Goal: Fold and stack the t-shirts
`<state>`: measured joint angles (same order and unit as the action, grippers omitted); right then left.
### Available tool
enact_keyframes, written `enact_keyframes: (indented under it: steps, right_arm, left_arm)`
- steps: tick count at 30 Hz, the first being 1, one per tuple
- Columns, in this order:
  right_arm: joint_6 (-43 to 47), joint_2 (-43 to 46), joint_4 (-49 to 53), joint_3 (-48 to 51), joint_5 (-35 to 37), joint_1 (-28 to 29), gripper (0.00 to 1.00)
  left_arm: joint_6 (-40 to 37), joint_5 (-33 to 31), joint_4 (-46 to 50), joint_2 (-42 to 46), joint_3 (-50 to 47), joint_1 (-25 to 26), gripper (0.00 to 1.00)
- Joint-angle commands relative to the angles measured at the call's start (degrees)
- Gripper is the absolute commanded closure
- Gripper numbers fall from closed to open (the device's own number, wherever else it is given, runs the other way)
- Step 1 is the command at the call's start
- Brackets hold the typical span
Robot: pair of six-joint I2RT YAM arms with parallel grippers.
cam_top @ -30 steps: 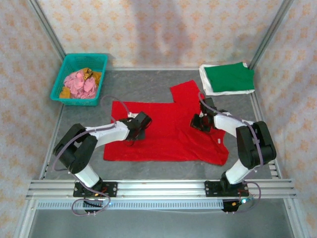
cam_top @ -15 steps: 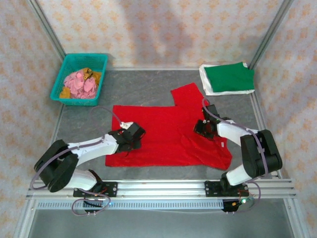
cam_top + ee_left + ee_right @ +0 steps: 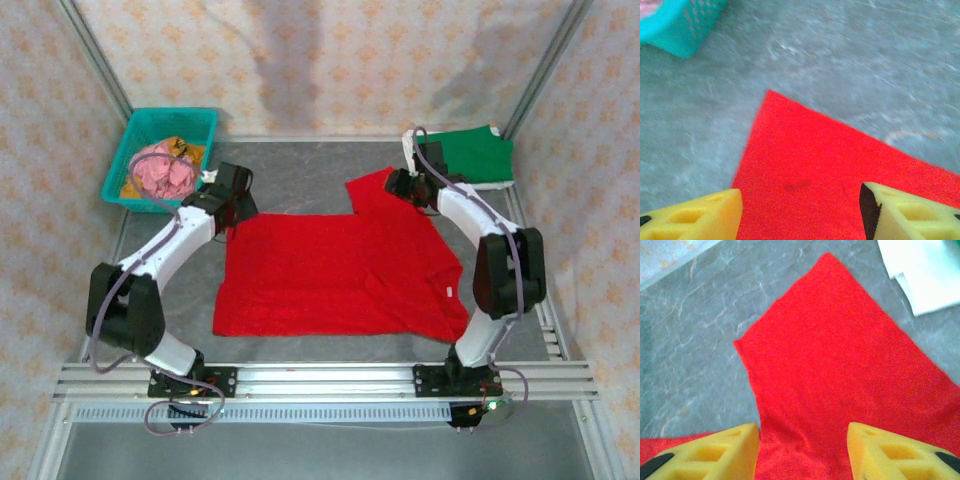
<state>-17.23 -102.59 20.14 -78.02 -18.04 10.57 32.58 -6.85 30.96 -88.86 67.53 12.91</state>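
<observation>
- Red t-shirt (image 3: 335, 275) lies spread flat on the worktop (image 3: 300, 170). Its far-left corner is beneath the left pincer (image 3: 800, 215) and its sleeve beneath the right pincer (image 3: 802, 450), probably so both can pinch the far edge for a fold.
- Both pincers are released, fingers apart, grasping nothing.
- Green t-shirt (image 3: 462, 155), folded atop the white t-shirt (image 3: 415, 160), sits just beyond the right pincer; I take it as the stack.
- No writing is readable; a pale tag (image 3: 450, 292) on the red cloth is too small.

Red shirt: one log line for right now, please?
red shirt: spread out | left gripper: open, at far-left corner | right gripper: open, over sleeve
</observation>
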Motion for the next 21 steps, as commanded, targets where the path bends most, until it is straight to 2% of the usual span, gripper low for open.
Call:
enact_keyframes:
  steps: [1,6,8,12,15,19,21]
  right_arm:
    - [4.86,-6.21,1.18,-7.84,0.11,-0.66,0.41]
    - [10.36,-18.49,8.52,-24.58,2.19,-0.93,0.38]
    - [11.56,-23.36,11.89,-31.04,3.81,-1.11,0.37]
    - [12.83,-31.93,15.85,-41.46,8.14,-1.44,0.36]
    - [13.79,-38.44,18.91,-50.04,10.21,-1.54,0.3]
    - [14.29,-49.04,27.13,-65.61,10.2,-1.77,0.29]
    - [13.97,-53.36,30.39,-73.04,7.32,-2.05,0.28]
  left_arm:
    - [-5.29,-0.46,6.24,-6.28,4.06,-4.39,0.36]
    - [-6.68,2.02,7.15,-13.16,9.07,-7.9,0.35]
    - [-7.0,2.73,6.5,-15.02,9.53,-8.33,0.3]
    - [-7.61,5.36,5.28,-17.28,9.98,-8.43,0.29]
    - [-8.52,5.19,6.03,-19.27,11.19,-8.42,0.29]
    - [-9.44,5.51,7.08,-22.49,12.98,-8.43,0.29]
    - [-9.8,5.85,7.39,-23.69,13.93,-8.42,0.29]
